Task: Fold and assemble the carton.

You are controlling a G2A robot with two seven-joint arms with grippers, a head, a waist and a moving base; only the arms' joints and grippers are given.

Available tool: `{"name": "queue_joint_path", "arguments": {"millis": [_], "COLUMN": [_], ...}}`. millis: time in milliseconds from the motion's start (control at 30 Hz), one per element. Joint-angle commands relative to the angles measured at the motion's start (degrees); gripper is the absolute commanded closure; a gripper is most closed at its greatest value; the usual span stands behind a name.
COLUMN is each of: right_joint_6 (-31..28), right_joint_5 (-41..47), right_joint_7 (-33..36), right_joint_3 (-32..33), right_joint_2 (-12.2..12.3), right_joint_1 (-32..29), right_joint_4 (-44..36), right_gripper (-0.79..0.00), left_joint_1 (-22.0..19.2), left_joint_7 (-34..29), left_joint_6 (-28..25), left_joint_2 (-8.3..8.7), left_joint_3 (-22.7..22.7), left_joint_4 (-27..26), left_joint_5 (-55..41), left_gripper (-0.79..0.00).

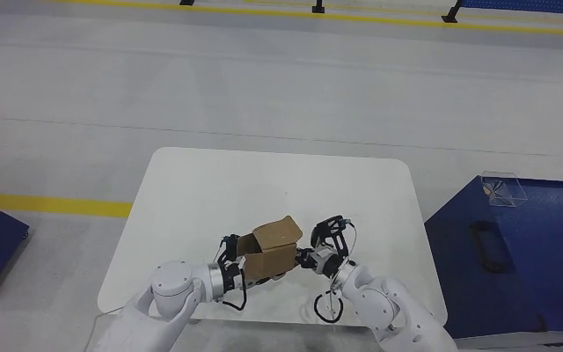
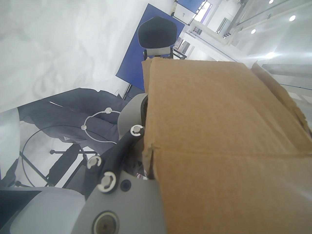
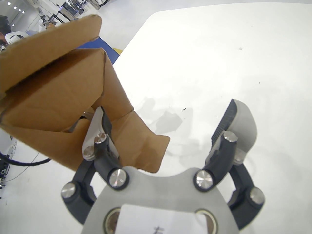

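The carton [image 1: 274, 245], partly folded with one flap raised, is close to the table's [image 1: 264, 180] near edge, between the two grippers. The white top spreads wide to the far side, left and right. The left gripper [image 1: 234, 256] is clenched on the carton's left wall, while the right gripper [image 1: 318, 243] stands released at its right side, one finger [image 3: 98, 122] against a loose flap. A blue cabinet [image 1: 501, 264] stands just beside the table's right edge.
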Motion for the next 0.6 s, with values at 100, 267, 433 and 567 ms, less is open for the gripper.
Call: {"name": "queue_joint_path", "arguments": {"millis": [100,267,433,567], "right_joint_6": [-0.6,-1.4,-3.3,-6.7], "right_joint_5": [1.9,3.9,4.2,8.5], "right_joint_7": [-0.7,0.9,5.7,8.6], "right_joint_3": [4.4,10.0,9.0,6.5], "right_joint_2": [0.5,1.3,1.4,1.0], "right_joint_1": [-1.6,-3.8,-4.5,-4.5], "right_joint_4": [-0.4,1.4,4.0,4.4], "right_gripper": [-0.785,-0.785,-0.785,-0.785], "left_joint_1": [0.0,0.0,0.3,0.3], "left_joint_7": [-1.3,-3.3,-4.0,-3.8], "left_joint_6": [0.2,0.0,0.0,0.3], "left_joint_2": [0.02,0.11,0.24,0.23], "left_joint_3": [-0.4,-1.4,-2.1,-2.0], "left_joint_4": [0.4,1.0,0.7,0.4], "left_joint_5": [-1.2,-3.4,-4.2,-4.1], "left_gripper": [0.000,0.000,0.000,0.000]}}
